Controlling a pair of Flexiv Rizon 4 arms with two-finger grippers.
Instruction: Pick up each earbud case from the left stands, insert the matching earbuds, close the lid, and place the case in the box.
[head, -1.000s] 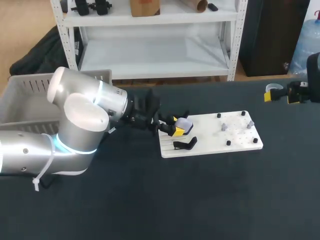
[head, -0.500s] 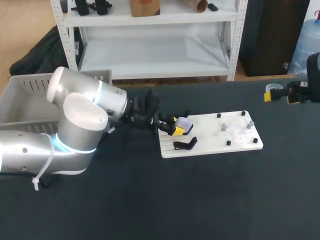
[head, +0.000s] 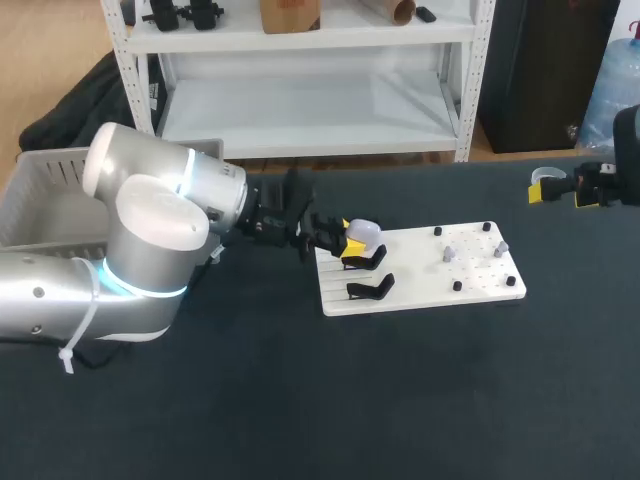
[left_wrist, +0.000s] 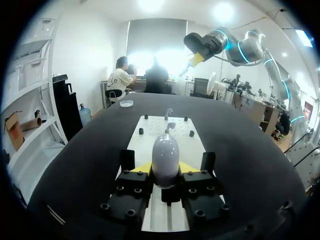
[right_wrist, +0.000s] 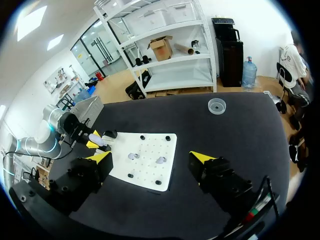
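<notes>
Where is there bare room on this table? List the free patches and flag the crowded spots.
Free: the wide table stretch on the near side of the white board, and the strip between the board and the right jaws. Crowded: the board's left end, where the left jaws grip the earbud case beside the empty black stand.

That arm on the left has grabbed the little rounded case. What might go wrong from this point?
The case is smooth and rounded, pinched only by the left gripper's yellow tips, so it may slip or twist. It is close to the black stands; a careless lift might snag one and jolt the white board, scattering the small earbuds.
</notes>
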